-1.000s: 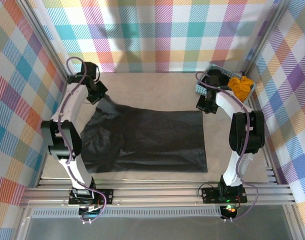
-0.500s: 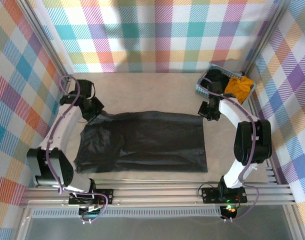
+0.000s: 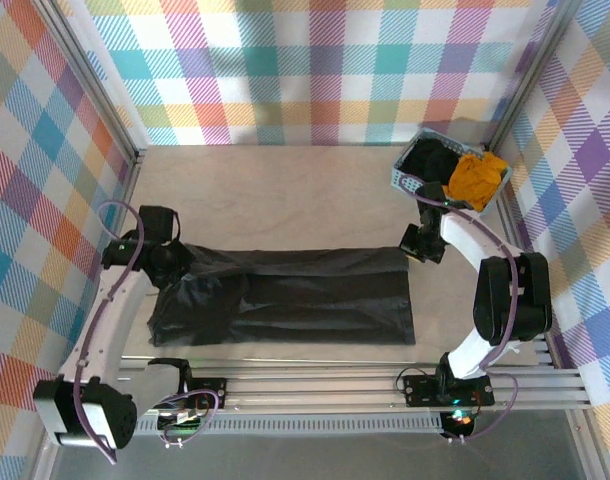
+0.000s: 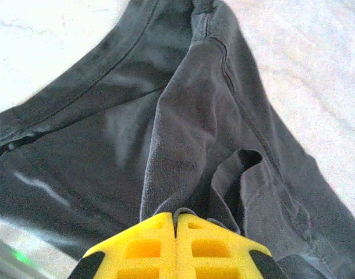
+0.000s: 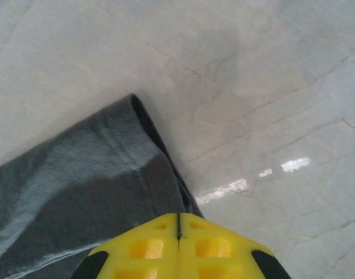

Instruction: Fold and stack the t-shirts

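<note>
Nearest the arm bases, toward 6 o'clock on the table [image 3: 285,190], the charcoal t-shirt [image 3: 305,300] lies as a long, wrinkled band, its far edge seemingly turned over on itself. This looks like the fold in hand: the left gripper [image 3: 173,264] at the shirt's 9 o'clock end and the right gripper [image 3: 417,252] at its 2 o'clock corner are both pinched tight on cloth. Next, I'd guess, both should carry that edge evenly toward 6 o'clock, then let go. Farther off at 1 o'clock, the basket [image 3: 398,180] holds a black t-shirt [image 3: 430,158] and a mustard t-shirt [image 3: 478,175]
</note>
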Controlling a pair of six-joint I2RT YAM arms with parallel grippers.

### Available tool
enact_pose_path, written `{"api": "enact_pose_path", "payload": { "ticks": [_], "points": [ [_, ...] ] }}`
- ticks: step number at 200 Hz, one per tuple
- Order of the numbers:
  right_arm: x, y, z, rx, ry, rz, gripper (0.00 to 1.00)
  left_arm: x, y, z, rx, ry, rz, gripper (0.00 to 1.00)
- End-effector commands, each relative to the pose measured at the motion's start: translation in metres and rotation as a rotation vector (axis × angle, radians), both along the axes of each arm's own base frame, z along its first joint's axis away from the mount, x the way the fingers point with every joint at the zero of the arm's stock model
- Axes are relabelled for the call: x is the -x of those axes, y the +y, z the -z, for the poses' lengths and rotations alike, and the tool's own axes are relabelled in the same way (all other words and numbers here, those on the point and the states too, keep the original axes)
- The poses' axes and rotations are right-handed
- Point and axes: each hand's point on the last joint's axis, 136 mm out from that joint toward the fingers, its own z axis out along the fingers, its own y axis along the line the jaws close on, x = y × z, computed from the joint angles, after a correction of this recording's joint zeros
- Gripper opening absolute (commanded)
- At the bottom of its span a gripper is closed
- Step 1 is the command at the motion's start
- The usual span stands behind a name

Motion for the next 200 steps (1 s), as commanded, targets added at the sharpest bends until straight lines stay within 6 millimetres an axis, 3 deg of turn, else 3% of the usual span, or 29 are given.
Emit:
{"api": "enact_pose_path", "payload": {
  "ticks": [1, 55, 74, 90, 119, 150, 200],
  "points": [
    [0.018, 0.000, -0.003, -0.001, 0.043, 0.037, 0.00, 0.018, 0.010, 0.006, -0.031, 0.042, -0.047, 0.00],
    [0.026, 0.013, 0.006, -0.075, 0.069, 0.045, 0.00, 0.021, 0.008, 0.021, -0.022, 0.074, -0.040, 0.00],
    [0.026, 0.022, 0.011, -0.132, 0.092, 0.076, 0.17, 0.016, 0.005, 0.024, -0.010, 0.077, -0.036, 0.00],
    [0.024, 0.019, 0.015, -0.145, 0.102, 0.134, 0.27, 0.011, 0.004, 0.023, -0.002, 0.072, -0.034, 0.00],
    [0.021, 0.020, 0.025, -0.266, 0.138, 0.271, 0.36, 0.005, 0.002, 0.022, 0.001, 0.076, -0.018, 0.00],
    [0.018, 0.027, 0.031, -0.343, 0.152, 0.362, 0.35, 0.002, -0.001, 0.024, 0.011, 0.080, -0.008, 0.00],
    [0.011, 0.024, 0.038, -0.360, 0.150, 0.411, 0.30, -0.002, -0.003, 0.023, 0.016, 0.078, 0.005, 0.00]
  ]
}}
